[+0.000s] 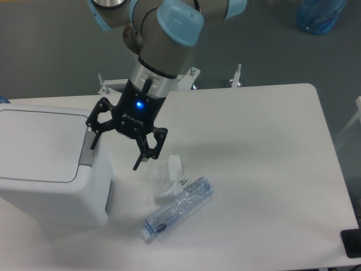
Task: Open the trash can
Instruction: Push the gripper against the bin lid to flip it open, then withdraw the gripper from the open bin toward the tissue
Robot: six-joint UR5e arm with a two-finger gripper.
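Trash can (48,169) fills the counter's (265,169) left end; flat lid down, grey push tab (86,151) on its right rim. Tool (114,151) hangs over that rim, fingers spread wide: one fingertip (93,142) just above the tab, the other out past the can's right wall. Just right of the can, crumpled white wrapper (167,176) and clear plastic bottle (177,208) lie touching, bottle angled toward the front edge. A narrow bare strip runs between can wall and that litter. Counter's whole right half is bare, apart from a dark object (352,243) at the front right corner.
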